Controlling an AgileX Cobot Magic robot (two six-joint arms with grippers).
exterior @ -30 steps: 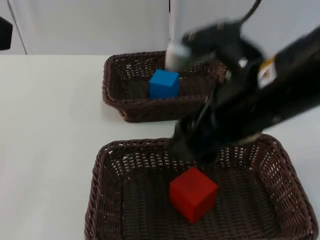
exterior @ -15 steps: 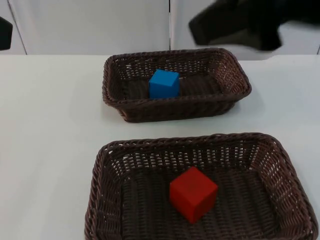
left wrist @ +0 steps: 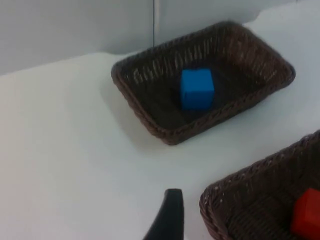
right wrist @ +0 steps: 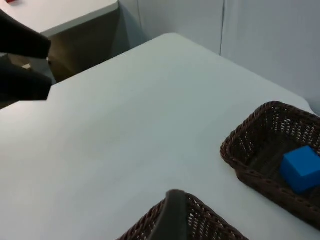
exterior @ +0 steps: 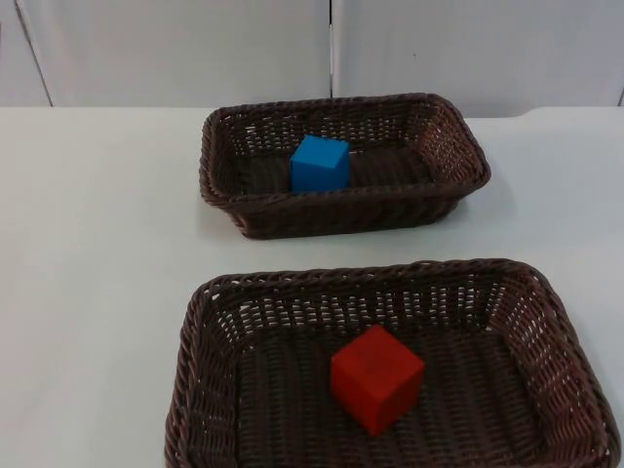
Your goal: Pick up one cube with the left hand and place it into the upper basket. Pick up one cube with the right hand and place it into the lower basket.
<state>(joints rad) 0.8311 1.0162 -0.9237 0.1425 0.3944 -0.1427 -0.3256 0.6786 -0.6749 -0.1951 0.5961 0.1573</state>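
A blue cube [exterior: 320, 163] lies in the upper wicker basket [exterior: 448, 146], left of its middle. In the lower wicker basket [exterior: 210, 322] a red cube [exterior: 376, 377] rests near the centre, turned corner-forward. From the left wrist, the blue cube [left wrist: 196, 88] sits in the upper basket [left wrist: 145, 107] and the red cube [left wrist: 306, 218] in the lower basket [left wrist: 225, 200]. My left gripper [left wrist: 167, 220] hangs high over bare table beside the lower basket's corner. My right gripper [right wrist: 171, 216] hangs high over the lower basket's rim [right wrist: 202, 222], with the blue cube [right wrist: 301, 168] off to one side.
White table [exterior: 97, 244] stretches around both baskets, ending at the grey partition wall [exterior: 195, 49]. In the right wrist view the left arm [right wrist: 22, 65] is a dark shape past the table, and a second desk [right wrist: 60, 15] stands beyond the table's edge.
The right arm, which stood over the lower basket, has lifted up and away out of the top view. The red cube stays where it lay. The blue cube has not moved.
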